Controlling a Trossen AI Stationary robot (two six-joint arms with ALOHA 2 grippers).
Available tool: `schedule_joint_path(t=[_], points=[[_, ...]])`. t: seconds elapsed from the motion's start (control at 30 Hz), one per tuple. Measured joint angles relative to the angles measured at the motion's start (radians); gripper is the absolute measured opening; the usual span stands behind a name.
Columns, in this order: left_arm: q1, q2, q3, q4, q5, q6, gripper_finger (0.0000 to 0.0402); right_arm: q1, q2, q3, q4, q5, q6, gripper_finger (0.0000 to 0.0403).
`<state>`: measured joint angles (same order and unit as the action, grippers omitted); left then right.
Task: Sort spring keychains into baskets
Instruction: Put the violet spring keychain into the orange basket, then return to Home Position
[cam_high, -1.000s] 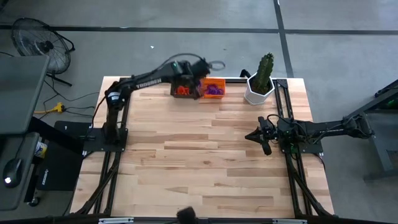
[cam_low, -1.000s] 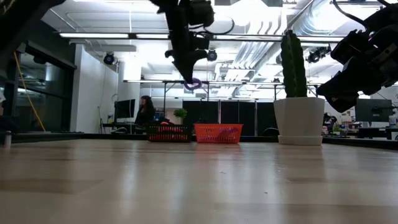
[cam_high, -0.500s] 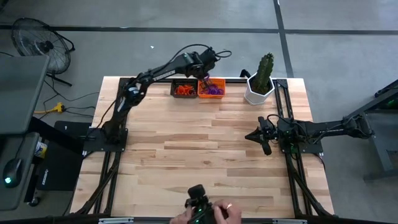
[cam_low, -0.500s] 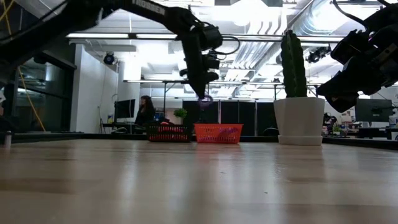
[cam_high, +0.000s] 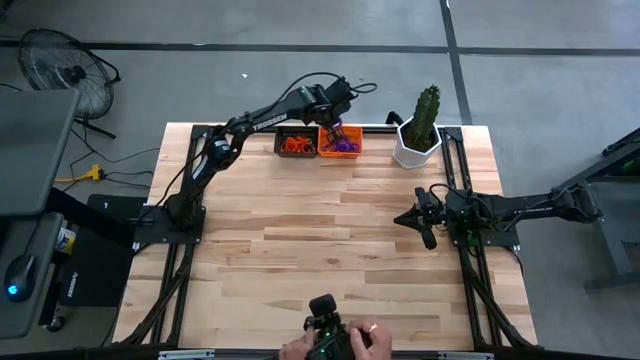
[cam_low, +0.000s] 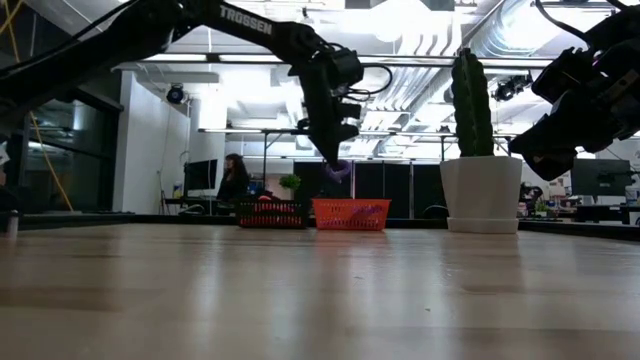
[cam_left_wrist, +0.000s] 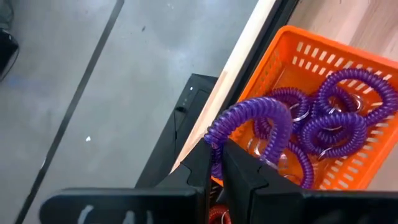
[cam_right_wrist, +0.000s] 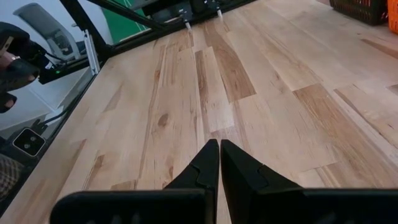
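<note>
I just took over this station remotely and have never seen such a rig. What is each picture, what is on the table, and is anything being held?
Two dark robot arms work at a wooden table. The high view looks straight down, the low view looks level across the tabletop, and each wrist view looks past that arm's own fingers.

The left gripper hangs over the orange basket, shut on a purple spring keychain. More purple keychains lie in that basket. Beside it stands the black basket holding orange keychains. A potted cactus stands near the far right corner.

The right gripper waits shut and empty over bare wood at the table's right side.

A person's hands show at the near edge.
</note>
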<state>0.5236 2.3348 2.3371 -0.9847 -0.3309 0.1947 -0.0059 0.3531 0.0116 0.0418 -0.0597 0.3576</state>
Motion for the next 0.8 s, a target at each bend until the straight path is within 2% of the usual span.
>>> schedule_joint_path(t=[0.3,0.43,0.6,0.8], points=[[0.000,0.000,0.000,0.002,0.019,-0.008,0.0025,0.000,0.000,0.000,0.000,0.000,0.000,0.0012],[0.000,0.000,0.000,0.002,0.060,-0.009,0.0050,0.000,0.000,0.000,0.000,0.000,0.000,0.0012],[0.000,0.000,0.000,0.002,0.063,-0.009,0.0083,0.000,0.000,0.000,0.000,0.000,0.000,0.0012],[-0.004,0.000,0.000,0.001,0.062,-0.037,0.0091,0.000,0.000,0.000,0.000,0.000,0.000,0.0012]])
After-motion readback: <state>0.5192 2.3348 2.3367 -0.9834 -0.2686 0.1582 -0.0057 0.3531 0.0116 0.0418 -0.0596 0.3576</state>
